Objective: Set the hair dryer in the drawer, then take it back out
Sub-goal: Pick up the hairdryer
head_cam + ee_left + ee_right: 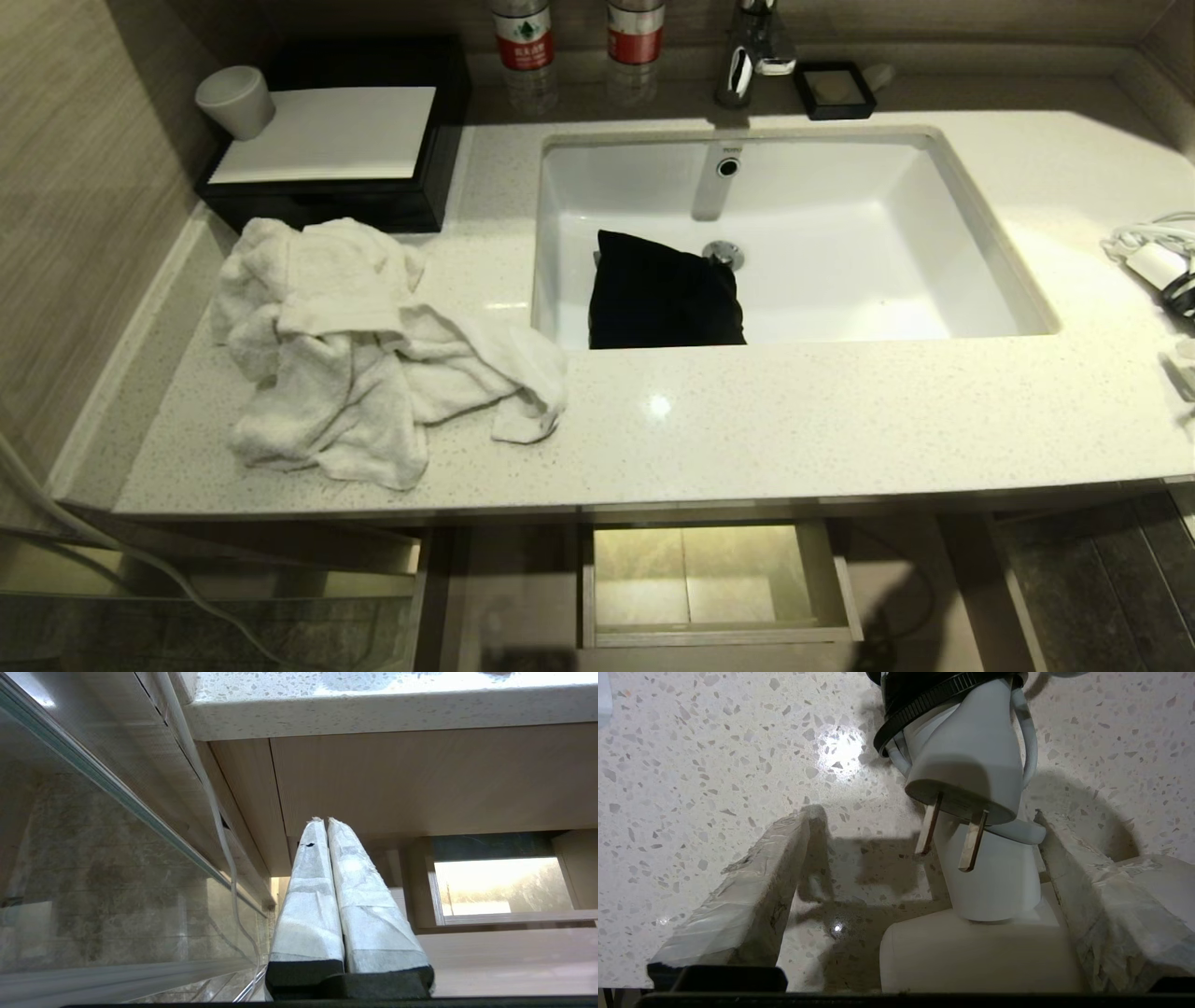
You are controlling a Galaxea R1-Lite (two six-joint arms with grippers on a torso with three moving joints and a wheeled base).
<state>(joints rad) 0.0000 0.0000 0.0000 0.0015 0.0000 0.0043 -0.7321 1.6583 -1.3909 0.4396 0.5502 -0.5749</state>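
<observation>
- The hair dryer (pixel 980 947) is seen lying on the desk (pixel 747 420), between the spread fingers of the right claw (pixel 920 858), not yet gripped.
- The drawer (pixel 714 583) is seen open and empty; both stowing and retrieval are judged outstanding.
- The left claw (pixel 324 823) is kept together below the desk.

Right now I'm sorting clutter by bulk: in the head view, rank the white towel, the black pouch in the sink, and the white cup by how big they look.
1. white towel
2. black pouch
3. white cup, though it stands farther from the camera, so it may look smaller than it is.

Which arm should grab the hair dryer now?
Right. Its tool is open around the hair dryer on the countertop. The left tool is shut, low by the cabinet front.
</observation>
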